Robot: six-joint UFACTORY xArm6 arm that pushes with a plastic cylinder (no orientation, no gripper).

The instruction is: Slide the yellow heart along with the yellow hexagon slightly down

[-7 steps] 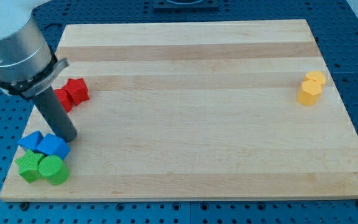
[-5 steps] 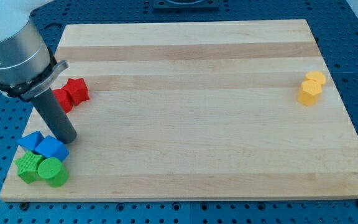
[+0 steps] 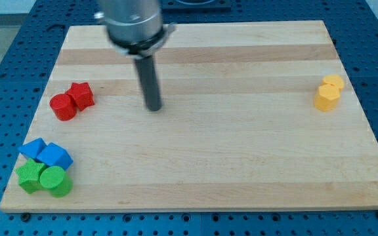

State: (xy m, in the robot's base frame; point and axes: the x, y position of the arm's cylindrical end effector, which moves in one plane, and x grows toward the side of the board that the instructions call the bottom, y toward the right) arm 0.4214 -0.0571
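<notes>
The yellow heart [image 3: 333, 82] and the yellow hexagon [image 3: 326, 98] touch each other near the board's right edge, the heart just above the hexagon. My tip [image 3: 153, 108] rests on the board left of centre, far to the left of both yellow blocks and touching no block.
A red star [image 3: 81, 95] and a red cylinder [image 3: 62, 106] sit together at the left. A blue triangle [image 3: 32, 149], a blue cube [image 3: 56, 156], a green star [image 3: 29, 176] and a green cylinder [image 3: 56, 180] cluster at the bottom left. The wooden board [image 3: 228, 164] lies on a blue pegboard.
My tip has moved from beside the blue blocks at the lower left to the upper right, now right of the red blocks. No block has moved.
</notes>
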